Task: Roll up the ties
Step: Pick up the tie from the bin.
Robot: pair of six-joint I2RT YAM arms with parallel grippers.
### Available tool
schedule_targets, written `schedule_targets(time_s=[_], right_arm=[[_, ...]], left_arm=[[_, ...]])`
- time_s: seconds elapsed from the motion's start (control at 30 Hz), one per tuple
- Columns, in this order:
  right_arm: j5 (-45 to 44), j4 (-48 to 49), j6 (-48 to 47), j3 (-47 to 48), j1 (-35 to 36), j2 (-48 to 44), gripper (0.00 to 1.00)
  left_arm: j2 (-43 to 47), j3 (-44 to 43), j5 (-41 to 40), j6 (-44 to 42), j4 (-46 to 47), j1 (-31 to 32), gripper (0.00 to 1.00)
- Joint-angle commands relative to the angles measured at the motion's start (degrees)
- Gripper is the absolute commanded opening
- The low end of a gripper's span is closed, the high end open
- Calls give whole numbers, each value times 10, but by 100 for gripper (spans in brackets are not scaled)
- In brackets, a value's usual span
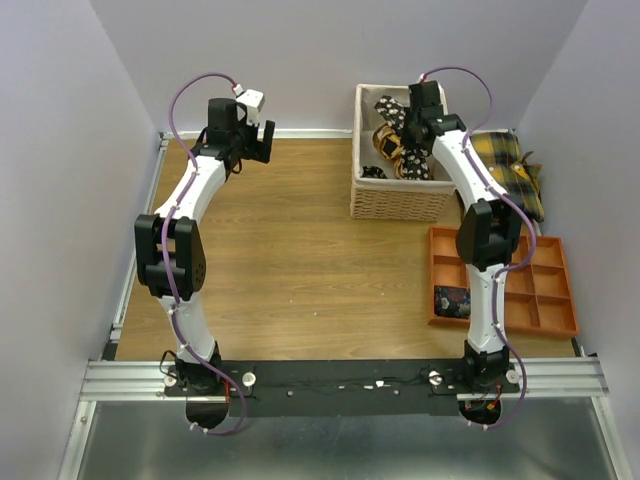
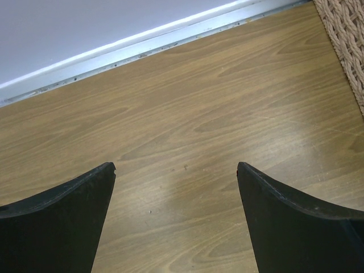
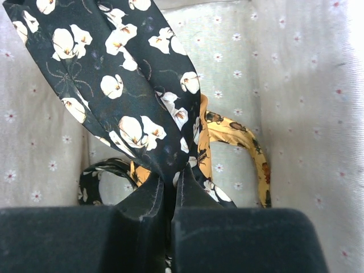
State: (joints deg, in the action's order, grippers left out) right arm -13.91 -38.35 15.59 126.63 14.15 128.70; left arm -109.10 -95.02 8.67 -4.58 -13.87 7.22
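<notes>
pinched together, the right gripper point(image 3: 170, 196) grasps a black flowered tie point(image 3: 125, 96) inside the lined basket point(image 1: 400, 205) at the far edge of the table point(image 1: 290, 250) — the tie's ends are cut off, and a yellow tie point(image 3: 233, 133) is half hidden behind it. left gripper point(image 2: 176, 170) gapes wide over bare wood near the far-left corner. one rolled tie point(image 1: 452, 299) sits in the near-left compartment of the orange tray point(image 1: 530, 328) — its pattern is hard to make out.

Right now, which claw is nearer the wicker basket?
Right. The right claw is down inside the basket, shut on a black floral tie. The left claw hangs open over the wooden table, off to the basket's left, apart from it.
</notes>
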Motion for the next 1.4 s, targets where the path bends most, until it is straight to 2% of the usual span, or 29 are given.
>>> schedule_targets(time_s=[0.0,0.1,0.23,0.37,0.53,0.67,0.8,0.87,0.97,1.03,1.1,1.27,1.37], right_arm=[[34,34,15,-15,1,28,15],[25,62,20,-12,0,57,18],[3,66,33,37,-4,101,29],[3,73,41,51,-7,124,31],[-12,64,50,43,-10,116,33],[-35,61,34,35,-10,89,29],[-19,70,0,-7,-10,45,43],[-16,77,-3,-30,-11,41,45],[-22,55,2,-1,-11,62,46],[-11,35,9,16,-11,77,36],[-8,37,15,19,-11,79,19],[-26,34,15,18,-11,65,19],[-34,37,4,11,-11,54,8]], left_arm=[[25,14,15,5,2,2,99],[23,14,17,6,2,2,99],[22,11,21,4,5,2,99],[23,12,16,-1,6,2,99],[24,14,14,1,1,2,99],[22,12,19,4,-2,2,99],[19,5,18,-3,-12,2,99],[18,5,19,-5,-11,2,99],[14,-2,19,-1,-12,2,99],[13,-7,20,0,-13,2,99],[13,-8,21,-3,-13,2,99],[16,-4,19,-9,-16,2,99],[18,0,18,-5,-17,2,99]])
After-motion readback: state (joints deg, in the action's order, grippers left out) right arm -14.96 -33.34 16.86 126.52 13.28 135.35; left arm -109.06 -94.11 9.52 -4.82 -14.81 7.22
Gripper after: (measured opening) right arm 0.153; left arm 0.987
